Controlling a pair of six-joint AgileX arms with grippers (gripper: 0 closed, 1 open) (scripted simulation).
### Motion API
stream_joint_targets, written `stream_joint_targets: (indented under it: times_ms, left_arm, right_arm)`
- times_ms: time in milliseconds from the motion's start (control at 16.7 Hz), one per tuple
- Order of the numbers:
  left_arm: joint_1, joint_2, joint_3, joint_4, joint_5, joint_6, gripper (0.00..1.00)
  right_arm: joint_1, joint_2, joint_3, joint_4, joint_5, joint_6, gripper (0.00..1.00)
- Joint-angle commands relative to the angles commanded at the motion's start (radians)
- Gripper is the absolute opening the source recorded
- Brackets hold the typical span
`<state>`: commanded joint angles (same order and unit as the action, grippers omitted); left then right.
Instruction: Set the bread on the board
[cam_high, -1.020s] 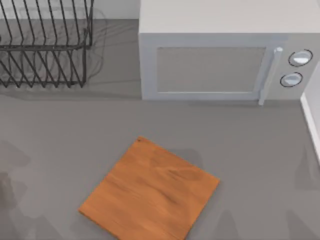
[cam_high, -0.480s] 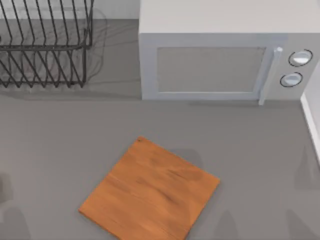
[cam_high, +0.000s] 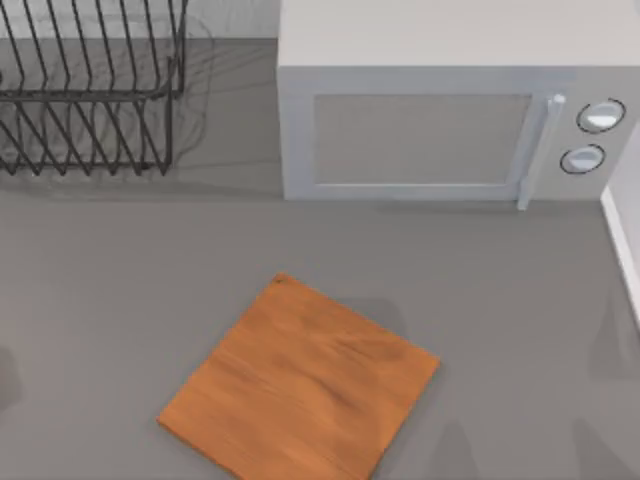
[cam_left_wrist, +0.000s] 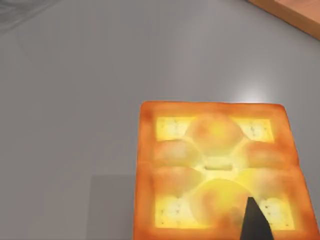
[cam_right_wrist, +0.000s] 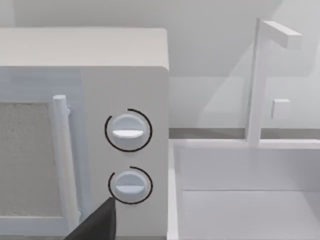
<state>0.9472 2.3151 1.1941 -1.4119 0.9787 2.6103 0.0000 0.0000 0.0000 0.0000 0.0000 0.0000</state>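
Note:
The bread (cam_left_wrist: 215, 165), a square golden-orange toasted piece, lies flat on the grey table in the left wrist view. A dark part of my left gripper (cam_left_wrist: 255, 225) overlaps the bread's near edge, close above it. A corner of the board (cam_left_wrist: 295, 12) shows beyond the bread, apart from it. In the top view the orange-brown wooden board (cam_high: 300, 380) lies turned diagonally at the front middle of the table, with nothing on it. A dark part of my right gripper (cam_right_wrist: 97, 225) points toward the microwave's knobs.
A white microwave (cam_high: 440, 110) with its door closed stands at the back, behind the board. A black wire dish rack (cam_high: 90, 90) sits at the back left. A white sink (cam_right_wrist: 240, 200) with a faucet (cam_right_wrist: 260, 75) borders the table's right side.
The arm shadows at the top view's left edge have shrunk and drawn back toward that edge. The board and the microwave have not moved.

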Motion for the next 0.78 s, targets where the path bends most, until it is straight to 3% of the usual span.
stream_joint_targets:
  times_ms: [480, 780]
  left_arm:
    - [0.004, -0.028, -0.009, -0.054, 0.007, 0.022, 1.00]
    - [-0.063, -0.026, -0.058, 0.071, 0.073, -0.050, 1.00]
  right_arm:
    - [0.000, 0.000, 0.000, 0.000, 0.000, 0.000, 1.00]
    - [0.000, 0.000, 0.000, 0.000, 0.000, 0.000, 1.00]
